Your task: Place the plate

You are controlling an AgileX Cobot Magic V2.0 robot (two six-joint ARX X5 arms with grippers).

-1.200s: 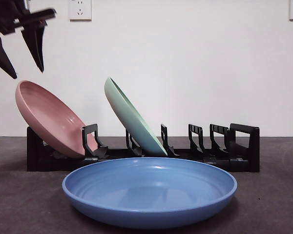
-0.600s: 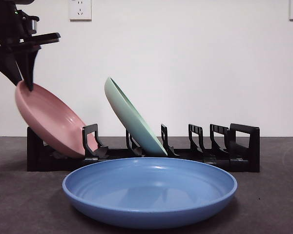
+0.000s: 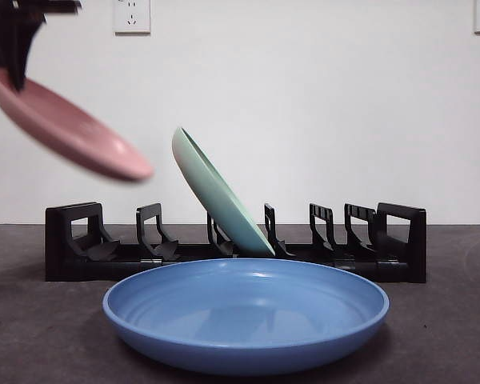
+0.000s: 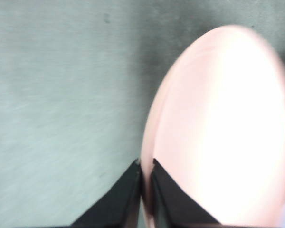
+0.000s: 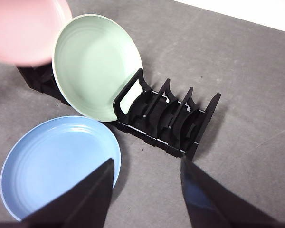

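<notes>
My left gripper is shut on the rim of the pink plate and holds it in the air above the left end of the black dish rack. In the left wrist view the jaws pinch the edge of the pink plate. A green plate leans in a middle slot of the rack. A blue plate lies flat on the table in front of the rack. My right gripper is open and empty, high above the table, looking down on the rack.
The dark table runs out on both sides of the blue plate. The rack's left slots and right slots hold nothing. A white wall stands behind.
My left gripper closed on the pink plate's rim and lifted it up and to the left, out of the rack's left slot. The other plates have not moved.
</notes>
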